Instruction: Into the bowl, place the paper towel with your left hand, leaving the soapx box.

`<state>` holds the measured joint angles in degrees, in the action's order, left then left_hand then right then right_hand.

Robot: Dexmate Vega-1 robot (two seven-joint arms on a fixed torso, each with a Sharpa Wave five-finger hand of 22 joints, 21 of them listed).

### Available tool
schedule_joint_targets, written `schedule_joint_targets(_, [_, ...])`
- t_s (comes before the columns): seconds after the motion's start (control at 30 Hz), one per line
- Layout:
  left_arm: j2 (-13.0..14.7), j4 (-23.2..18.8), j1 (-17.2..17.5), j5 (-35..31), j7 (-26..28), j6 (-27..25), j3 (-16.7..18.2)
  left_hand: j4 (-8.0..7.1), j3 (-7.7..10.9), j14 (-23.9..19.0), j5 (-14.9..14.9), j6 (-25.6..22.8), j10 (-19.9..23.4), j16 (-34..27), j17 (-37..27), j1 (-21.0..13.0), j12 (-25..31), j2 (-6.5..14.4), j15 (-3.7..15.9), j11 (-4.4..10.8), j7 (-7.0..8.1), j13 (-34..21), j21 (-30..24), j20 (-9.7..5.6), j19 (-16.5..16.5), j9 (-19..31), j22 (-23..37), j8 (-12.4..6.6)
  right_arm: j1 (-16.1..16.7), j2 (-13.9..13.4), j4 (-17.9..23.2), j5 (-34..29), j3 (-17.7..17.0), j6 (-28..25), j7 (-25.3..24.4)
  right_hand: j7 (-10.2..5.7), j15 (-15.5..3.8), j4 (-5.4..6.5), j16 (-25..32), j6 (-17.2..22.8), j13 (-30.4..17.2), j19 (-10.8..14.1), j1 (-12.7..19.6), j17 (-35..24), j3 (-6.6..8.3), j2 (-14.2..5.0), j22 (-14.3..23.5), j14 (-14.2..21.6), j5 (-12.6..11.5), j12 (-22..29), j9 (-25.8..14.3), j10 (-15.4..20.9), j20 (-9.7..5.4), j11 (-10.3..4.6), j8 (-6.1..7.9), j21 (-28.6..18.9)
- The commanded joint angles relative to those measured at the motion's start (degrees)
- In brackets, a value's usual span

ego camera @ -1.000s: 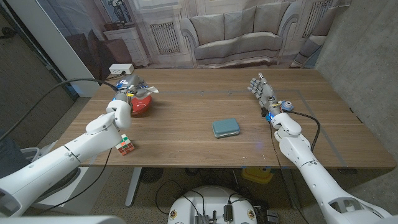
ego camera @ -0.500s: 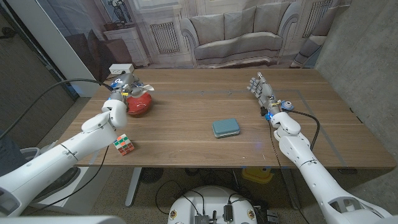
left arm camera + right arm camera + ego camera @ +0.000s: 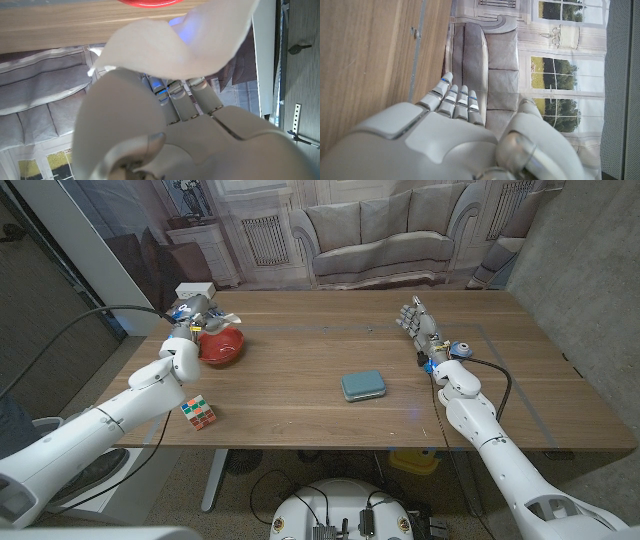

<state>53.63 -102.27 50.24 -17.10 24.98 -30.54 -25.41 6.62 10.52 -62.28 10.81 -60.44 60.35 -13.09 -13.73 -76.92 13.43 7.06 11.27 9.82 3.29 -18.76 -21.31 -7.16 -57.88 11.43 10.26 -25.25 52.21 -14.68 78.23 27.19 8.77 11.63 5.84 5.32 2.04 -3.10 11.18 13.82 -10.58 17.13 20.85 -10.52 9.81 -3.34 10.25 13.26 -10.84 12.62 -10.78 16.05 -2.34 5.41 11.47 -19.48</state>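
Observation:
My left hand (image 3: 190,323) hovers at the table's far left, just beyond the red bowl (image 3: 222,347). It holds the crumpled white paper towel (image 3: 180,40), which drapes over my fingers in the left wrist view, with the bowl's rim (image 3: 150,2) close behind it. No white shows inside the bowl in the head view. The teal soapx box (image 3: 363,385) lies alone in the middle of the table. My right hand (image 3: 420,325) stands open at the right with its fingers straight and holds nothing; the right wrist view shows the same hand (image 3: 445,130).
A colour cube (image 3: 199,412) lies near the table's front edge, beside my left forearm. A small white box (image 3: 195,290) sits just off the far left corner. The wooden table (image 3: 300,410) is bare between the bowl and the soapx box.
My left hand has drawn back to the left, from over the bowl to its far-left side, taking the paper towel along. More of the bowl now shows. The right hand has not moved.

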Motion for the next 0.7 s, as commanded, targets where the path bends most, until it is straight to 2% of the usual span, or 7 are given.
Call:
schedule_joint_targets(0.03, [-0.49,2.93,-1.31,-1.46,1.89,0.02,-1.22,-0.07,0.55,-0.54,-0.19,-0.44,0.49,0.17,-0.28,-0.16,-0.16,-0.36,1.67,-0.03,0.02,-0.35,0.31,0.06,0.24,0.2,0.2,-0.57,0.24,0.53,-0.49,-0.09,0.0,0.46,-0.57,-0.12,0.13,-0.29,-0.13,0.55,-0.17,0.36,-0.03,-0.31,0.27,-0.34,0.23,0.34,0.2,-0.29,-0.21,0.53,-0.27,0.12,-0.13,0.13])
schedule_joint_targets(0.7, [-2.0,5.92,-3.93,-3.62,1.79,-3.36,-4.08,-0.08,0.73,-0.45,-0.21,-0.63,0.64,0.21,-0.5,-0.19,-0.43,-0.33,1.71,0.29,-0.07,-0.64,0.42,0.05,0.62,0.13,0.24,-0.64,1.06,0.14,0.77,-0.37,-0.16,0.29,-1.09,-0.15,0.16,-0.33,-0.09,0.58,-0.17,0.5,-0.09,-0.31,0.21,-0.41,0.24,0.48,0.21,-0.29,-0.21,0.59,-0.24,0.23,-0.14,0.42])
